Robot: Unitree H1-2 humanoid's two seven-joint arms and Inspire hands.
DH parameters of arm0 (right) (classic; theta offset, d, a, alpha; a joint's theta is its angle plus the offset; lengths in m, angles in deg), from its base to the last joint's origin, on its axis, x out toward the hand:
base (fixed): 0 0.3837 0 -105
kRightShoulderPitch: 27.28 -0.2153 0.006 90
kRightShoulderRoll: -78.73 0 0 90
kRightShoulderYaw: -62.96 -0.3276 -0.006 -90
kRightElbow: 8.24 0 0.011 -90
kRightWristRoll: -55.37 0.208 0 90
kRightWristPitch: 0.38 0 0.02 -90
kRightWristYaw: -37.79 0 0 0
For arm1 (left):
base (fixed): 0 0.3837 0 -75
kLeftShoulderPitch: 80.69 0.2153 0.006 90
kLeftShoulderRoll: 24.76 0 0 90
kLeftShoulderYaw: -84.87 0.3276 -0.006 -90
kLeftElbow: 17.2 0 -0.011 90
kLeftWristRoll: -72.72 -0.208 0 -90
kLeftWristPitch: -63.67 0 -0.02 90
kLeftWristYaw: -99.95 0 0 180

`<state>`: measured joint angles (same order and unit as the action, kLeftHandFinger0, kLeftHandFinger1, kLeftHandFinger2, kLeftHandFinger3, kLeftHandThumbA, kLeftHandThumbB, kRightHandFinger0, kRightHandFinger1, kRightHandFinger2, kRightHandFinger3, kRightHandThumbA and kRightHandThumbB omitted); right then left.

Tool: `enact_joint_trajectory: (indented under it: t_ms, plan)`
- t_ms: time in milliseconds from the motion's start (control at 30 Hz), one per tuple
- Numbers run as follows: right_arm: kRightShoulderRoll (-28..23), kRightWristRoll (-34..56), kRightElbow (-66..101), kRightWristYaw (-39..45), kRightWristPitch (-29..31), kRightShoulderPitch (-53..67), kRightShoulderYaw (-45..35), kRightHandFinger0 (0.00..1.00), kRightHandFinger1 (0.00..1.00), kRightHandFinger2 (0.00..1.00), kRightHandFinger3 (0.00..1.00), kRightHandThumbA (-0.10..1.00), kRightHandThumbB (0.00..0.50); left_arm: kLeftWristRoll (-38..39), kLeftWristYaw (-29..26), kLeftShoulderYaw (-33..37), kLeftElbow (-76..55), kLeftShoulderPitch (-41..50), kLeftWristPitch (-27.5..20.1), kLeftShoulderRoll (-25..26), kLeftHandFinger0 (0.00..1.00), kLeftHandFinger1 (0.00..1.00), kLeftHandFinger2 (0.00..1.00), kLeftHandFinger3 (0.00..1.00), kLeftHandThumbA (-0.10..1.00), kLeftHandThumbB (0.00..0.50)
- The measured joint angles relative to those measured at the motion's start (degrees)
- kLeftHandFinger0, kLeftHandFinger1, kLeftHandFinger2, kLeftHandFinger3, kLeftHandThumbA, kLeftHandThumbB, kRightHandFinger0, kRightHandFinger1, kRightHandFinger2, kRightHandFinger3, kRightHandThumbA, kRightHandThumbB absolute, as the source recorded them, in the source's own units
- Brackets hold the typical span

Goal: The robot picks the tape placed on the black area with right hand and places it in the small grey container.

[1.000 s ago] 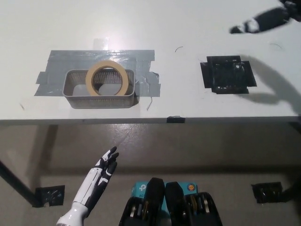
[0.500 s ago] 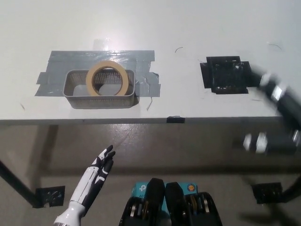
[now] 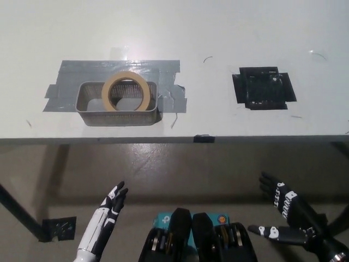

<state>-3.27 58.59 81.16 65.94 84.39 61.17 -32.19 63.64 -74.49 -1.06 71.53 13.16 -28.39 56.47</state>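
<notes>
Desk (image 3: 218, 33): a white top is seen filling the far half of the view, its near edge running left to right.
Grey tape patch (image 3: 117, 68): strips of grey tape are stuck flat on the desk at the left.
Small black clip (image 3: 203, 138): seen at the desk's near edge, about the middle.
Floor (image 3: 180, 169): a mottled grey-brown surface is shown below the desk.
Desk leg (image 3: 19, 212): a dark bar is seen slanting at the near left, ending by a black foot plate (image 3: 56, 227).
Second foot plate (image 3: 312, 222): hidden behind the right hand at the near right.

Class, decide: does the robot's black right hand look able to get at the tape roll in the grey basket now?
Probably yes: the right hand hangs open below the table edge, and the tape roll sits exposed atop the basket, nothing covering it.
</notes>
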Motion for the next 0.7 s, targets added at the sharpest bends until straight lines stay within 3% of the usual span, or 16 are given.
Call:
enact_joint_trajectory:
  t_ms: [300, 433, 567, 700]
  plan:
    - [-1.33, -0.27, -1.0, -1.49, 2.36, 0.21, 2.65, 1.0, 1.0, 1.0, 1.0, 1.0, 0.142, 0.0, 0.0, -0.81, 0.01, 0.62, -0.36, -0.23, 1.0, 1.0, 1.0, 1.0, 1.0, 0.079]
    - [-1.66, -0.42, -1.17, -2.11, 2.57, 0.24, 3.83, 1.0, 1.0, 1.0, 1.0, 1.0, 0.177, 0.01, 0.0, -1.16, 0.05, 1.41, -0.42, -0.3, 1.0, 1.0, 1.0, 1.0, 1.0, 0.08]
    - [-2.33, -0.45, -1.17, -2.66, 2.57, 0.29, 4.5, 1.0, 1.0, 1.0, 1.0, 1.0, 0.16, 0.01, 0.0, -1.35, 0.15, 1.94, -0.47, -0.4, 1.0, 1.0, 1.0, 1.0, 1.0, 0.073]
    - [-3.09, -0.59, -1.17, -3.27, 2.56, 0.4, 5.25, 1.0, 1.0, 1.0, 1.0, 1.0, 0.196, 0.0, 0.0, -1.4, 0.15, 2.3, -0.47, -0.4, 1.0, 1.0, 1.0, 1.0, 1.0, 0.07]
